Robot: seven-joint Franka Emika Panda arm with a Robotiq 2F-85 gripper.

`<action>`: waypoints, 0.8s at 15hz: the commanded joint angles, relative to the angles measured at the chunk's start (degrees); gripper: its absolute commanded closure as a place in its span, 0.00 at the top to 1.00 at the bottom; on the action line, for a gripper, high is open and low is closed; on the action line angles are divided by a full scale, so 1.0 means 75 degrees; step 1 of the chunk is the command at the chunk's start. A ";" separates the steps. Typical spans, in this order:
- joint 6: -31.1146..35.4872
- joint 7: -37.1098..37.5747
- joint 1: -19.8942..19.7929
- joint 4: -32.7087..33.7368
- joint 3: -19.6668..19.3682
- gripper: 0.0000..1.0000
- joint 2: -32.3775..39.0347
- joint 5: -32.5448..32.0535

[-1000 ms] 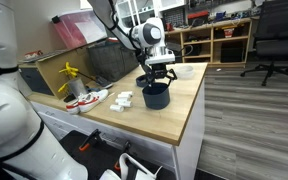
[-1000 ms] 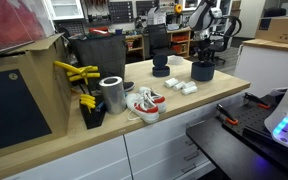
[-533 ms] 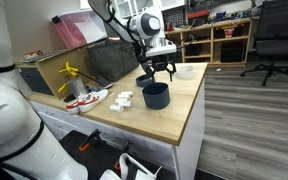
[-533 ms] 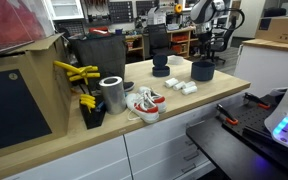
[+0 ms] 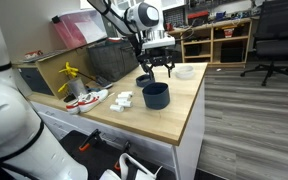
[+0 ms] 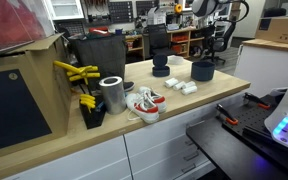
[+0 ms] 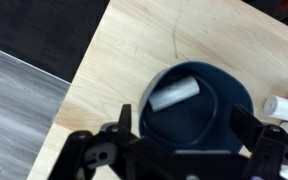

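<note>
My gripper (image 5: 156,66) hangs open and empty above a dark blue bowl (image 5: 156,95) on the wooden counter; it shows in both exterior views (image 6: 206,48). In the wrist view the open fingers (image 7: 184,128) frame the bowl (image 7: 219,120), which holds a white cylinder (image 7: 174,94) lying on its side. The bowl (image 6: 203,70) stands near the counter's far end. Nothing is between the fingers.
A second dark bowl (image 5: 144,79) and a white dish (image 5: 185,71) stand behind the blue bowl. Small white pieces (image 5: 122,99), red-and-white shoes (image 6: 144,103), a metal can (image 6: 112,94) and yellow tools (image 6: 76,72) lie along the counter (image 5: 179,120). An office chair (image 5: 274,40) stands on the floor.
My gripper has risen straight up from just over the blue bowl's rim to well above it, staying open. The bowl and the white cylinder have not moved.
</note>
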 commanded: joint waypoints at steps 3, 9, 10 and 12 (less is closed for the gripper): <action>-0.0218 -0.0335 0.0175 -0.0212 0.0166 1.00 -0.0064 0.0125; -0.0215 -0.0406 0.0367 0.0067 0.0345 1.00 0.0592 0.0071; -0.0377 -0.0654 0.0350 0.0216 0.0378 1.00 0.0749 0.0042; -0.0640 -0.1156 0.0317 0.0490 0.0409 1.00 0.1032 -0.0031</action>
